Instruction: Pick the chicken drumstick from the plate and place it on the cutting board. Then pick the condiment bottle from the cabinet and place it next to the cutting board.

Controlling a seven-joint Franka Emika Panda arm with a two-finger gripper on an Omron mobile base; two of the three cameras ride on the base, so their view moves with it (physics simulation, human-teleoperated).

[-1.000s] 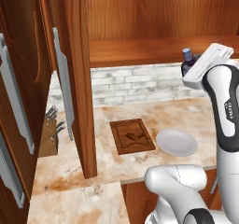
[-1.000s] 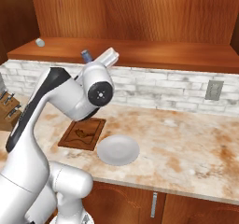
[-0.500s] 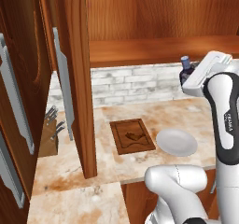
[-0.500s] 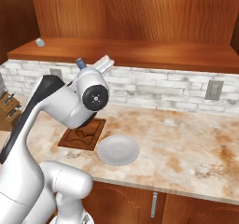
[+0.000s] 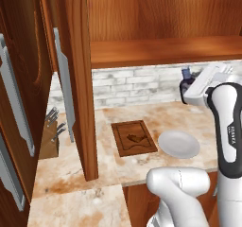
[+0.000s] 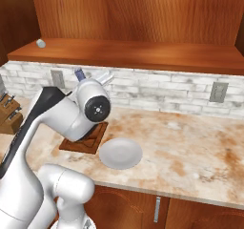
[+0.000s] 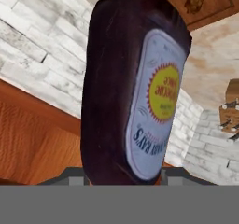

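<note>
Left base view: cabinet (image 5: pixel 156 51), shelf bare of bottle. Tabletop (image 5: pixel 156 115): board (image 5: pixel 133 137) bearing drumstick (image 5: pixel 134 138); plate (image 5: pixel 178 144) empty. Bottle (image 5: pixel 186 82) had come down off the shelf, clamped in tool (image 5: pixel 194 86) above the tabletop, right of board; long axis upright, cap upward. Placement remained.

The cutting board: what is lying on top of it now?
On the cutting board lies the dark chicken drumstick. In the right base view the arm covers most of the board, so the drumstick is hidden there.
</note>
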